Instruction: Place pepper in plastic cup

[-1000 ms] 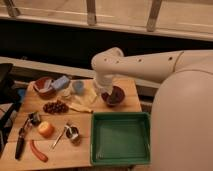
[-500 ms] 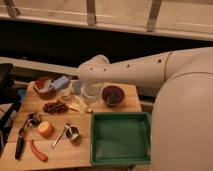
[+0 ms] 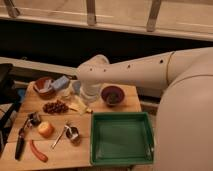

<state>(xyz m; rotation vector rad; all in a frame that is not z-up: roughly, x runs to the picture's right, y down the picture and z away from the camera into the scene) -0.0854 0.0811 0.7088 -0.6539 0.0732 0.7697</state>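
The pepper [image 3: 37,151] is a slender red-orange chili lying at the front left corner of the wooden table [image 3: 57,155]. A small pale blue-grey plastic cup [image 3: 75,86] stands at the back of the table, partly hidden by my arm. My gripper [image 3: 89,100] hangs down from the white arm over the middle back of the table, just right of the cup and far from the pepper. It holds nothing that I can see.
A dark maroon bowl [image 3: 112,95] stands right of the gripper. A reddish bowl [image 3: 44,86] and a blue block [image 3: 61,82] are at the back left. Grapes [image 3: 55,106], an orange [image 3: 45,129], a metal cup [image 3: 73,134], a black-handled tool [image 3: 20,144] and a green tray [image 3: 122,137] are nearer.
My arm has swung left, from over the maroon bowl to the middle back of the table beside the cup. The objects on the table have not moved.
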